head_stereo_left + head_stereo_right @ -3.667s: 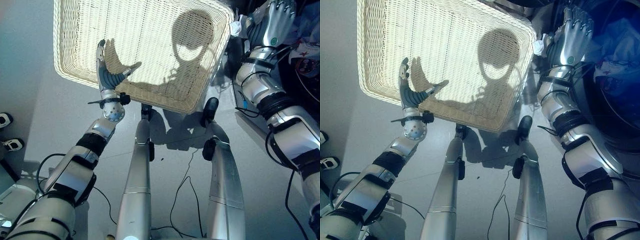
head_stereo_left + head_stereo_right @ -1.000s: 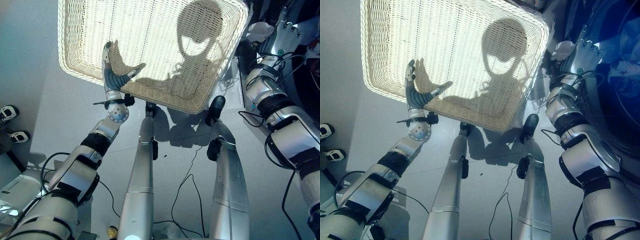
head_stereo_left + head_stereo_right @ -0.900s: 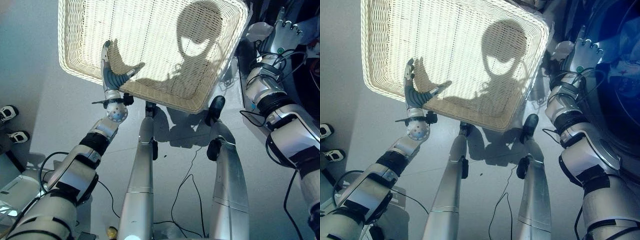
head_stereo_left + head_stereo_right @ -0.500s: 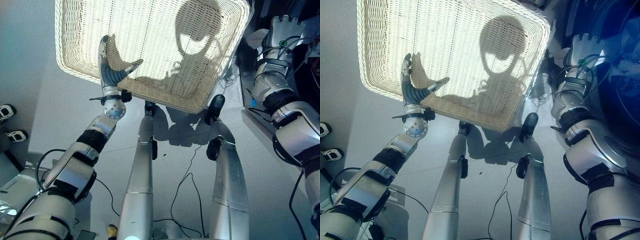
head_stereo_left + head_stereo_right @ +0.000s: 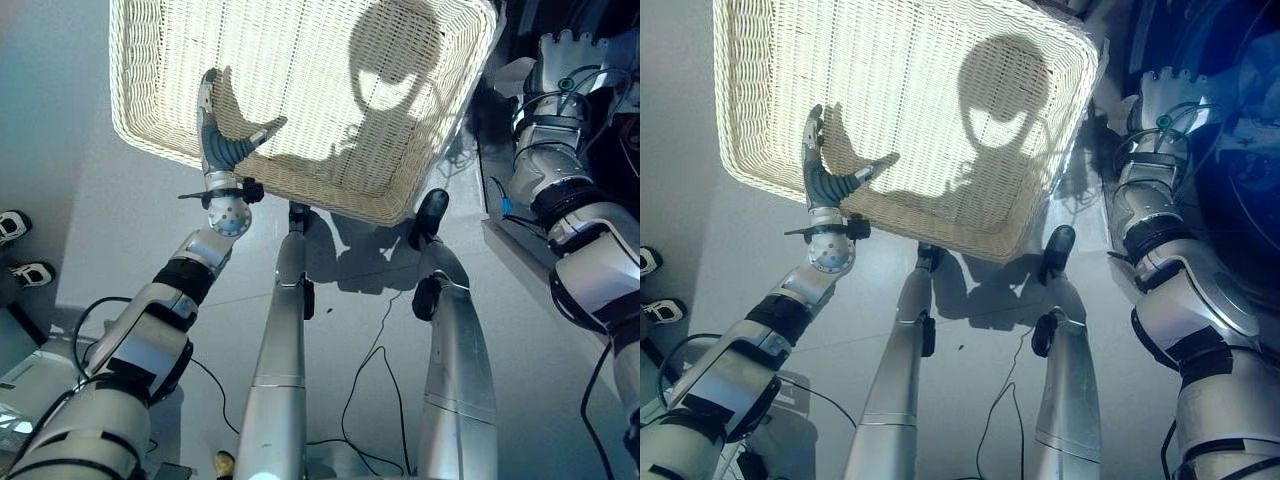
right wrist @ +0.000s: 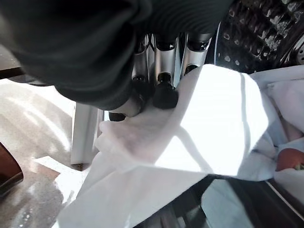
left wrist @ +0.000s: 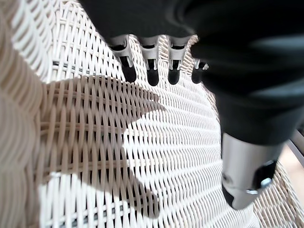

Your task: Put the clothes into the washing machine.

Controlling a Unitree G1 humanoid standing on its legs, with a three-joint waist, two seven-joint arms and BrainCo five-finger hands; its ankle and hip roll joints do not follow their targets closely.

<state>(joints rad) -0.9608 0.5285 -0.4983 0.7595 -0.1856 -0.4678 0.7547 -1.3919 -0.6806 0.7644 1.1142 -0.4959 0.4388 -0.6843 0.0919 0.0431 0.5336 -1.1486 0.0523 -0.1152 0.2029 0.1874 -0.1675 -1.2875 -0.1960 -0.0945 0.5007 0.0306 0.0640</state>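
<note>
White cloth point(image 6: 209, 128): soft, light, floppy; we pinch a bunched fold w/ right hand point(image 6: 156, 80) fingers curled; left hand point(image 7: 156, 61) relaxed over basket point(image 5: 300, 90).

A large rectangular basket of cream-white woven wicker point(image 5: 300, 150) stands on a smooth pale grey floor point(image 5: 110, 240), its open top facing the camera and its interior bare weave. Seen from close by, the weave point(image 7: 156, 156) runs in regular interlaced rows, with a raised, thicker woven rim at one side. At the far left edge of the floor, well apart from the basket, lie the toes of two black-and-white shoes point(image 5: 12, 226), one just nearer the camera than the other point(image 5: 28, 272).
</note>
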